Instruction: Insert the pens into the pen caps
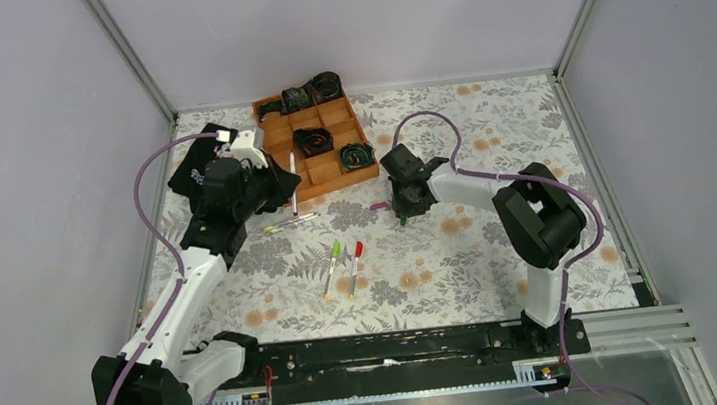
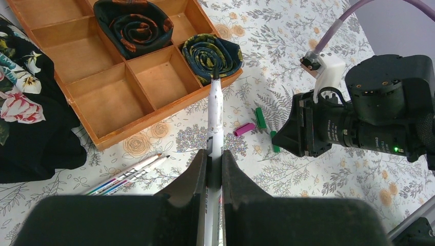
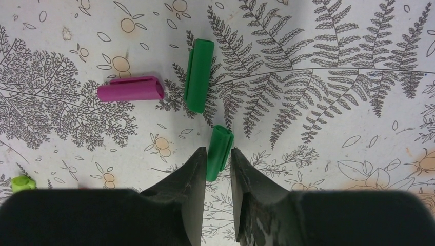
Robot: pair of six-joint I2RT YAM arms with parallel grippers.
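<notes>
Left end effector [image 2: 214, 169] is clamped on the thin white pen barrel [image 2: 215, 113]. Right end effector [image 3: 219, 161] is narrow round the short dark-green plastic cap [image 3: 219, 148] lying on the floral counter [image 3: 318, 128]. I cannot tell if it grips. The cap sits off-centre and may squirt out.

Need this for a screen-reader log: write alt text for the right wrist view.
The right claw straddles a green cap lying on a fern-printed tablecloth. Beyond it lie a second green cap and a magenta cap, not touching.

Matt wooden tray [image 2: 110, 105], smooth plastic pen caps [image 3: 198, 76] (faintly glossy), floral tablecloth [image 3: 333, 128].
</notes>
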